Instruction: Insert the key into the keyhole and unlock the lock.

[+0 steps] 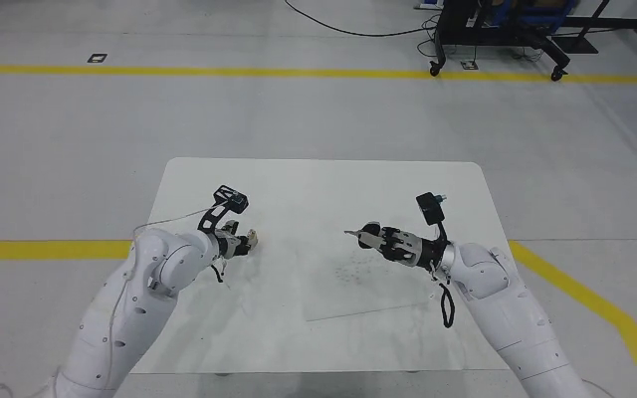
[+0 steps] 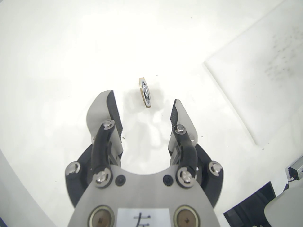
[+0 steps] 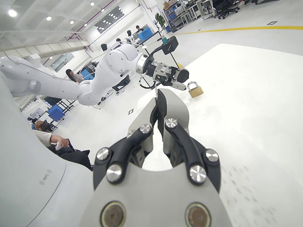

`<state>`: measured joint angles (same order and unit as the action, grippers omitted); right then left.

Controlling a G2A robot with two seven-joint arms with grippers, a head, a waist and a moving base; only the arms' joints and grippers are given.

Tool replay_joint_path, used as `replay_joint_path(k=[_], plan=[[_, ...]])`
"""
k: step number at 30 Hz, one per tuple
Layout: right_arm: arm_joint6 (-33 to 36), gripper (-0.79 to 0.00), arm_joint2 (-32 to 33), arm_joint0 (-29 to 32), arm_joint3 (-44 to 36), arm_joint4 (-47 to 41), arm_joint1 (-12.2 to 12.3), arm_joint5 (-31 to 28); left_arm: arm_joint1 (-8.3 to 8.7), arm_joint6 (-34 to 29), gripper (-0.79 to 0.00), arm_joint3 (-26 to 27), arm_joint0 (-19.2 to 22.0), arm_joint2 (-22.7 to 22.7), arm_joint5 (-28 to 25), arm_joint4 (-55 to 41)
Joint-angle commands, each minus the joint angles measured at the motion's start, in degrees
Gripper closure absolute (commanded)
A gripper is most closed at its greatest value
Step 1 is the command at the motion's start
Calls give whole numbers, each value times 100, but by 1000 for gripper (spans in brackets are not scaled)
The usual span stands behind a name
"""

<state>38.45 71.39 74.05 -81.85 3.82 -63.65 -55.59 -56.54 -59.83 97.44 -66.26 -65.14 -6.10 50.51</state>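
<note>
One brass padlock (image 3: 195, 90) sits on the left part of the one white table (image 1: 299, 189), just beyond the left gripper (image 2: 143, 100), whose two fingers are spread wide and not touching it. Well to the right, the right gripper (image 3: 158, 95) has its fingers pressed together on one key (image 1: 350, 234), of which a thin sliver pokes out. One thin white sheet (image 1: 368, 294) lies near-right on the table. Yellow lines (image 1: 299, 72) cross the grey floor, and a black cart (image 1: 498, 30) stands far right.
</note>
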Motion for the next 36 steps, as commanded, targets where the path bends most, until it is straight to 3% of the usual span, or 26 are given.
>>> replay_joint_path(k=[1,6,8,10,25,29,36], plan=[[0,0,0,0,0,0,0,0,-33,-8,-351,-115,119,135,29,45],[0,0,0,0,0,0,0,0,-119,-26,-311,-405,383,413,82,40],[0,0,0,0,0,0,0,0,-150,-18,-194,-499,455,494,122,21],[0,0,0,0,0,0,0,0,-176,-23,0,-584,516,567,158,30],[0,0,0,0,0,0,0,0,-207,20,0,-500,434,469,223,-109],[0,0,0,0,0,0,0,0,-200,392,0,-586,260,45,-293,-1475],[0,0,0,0,0,0,0,0,-190,487,0,-1217,97,-613,-1879,-4575]])
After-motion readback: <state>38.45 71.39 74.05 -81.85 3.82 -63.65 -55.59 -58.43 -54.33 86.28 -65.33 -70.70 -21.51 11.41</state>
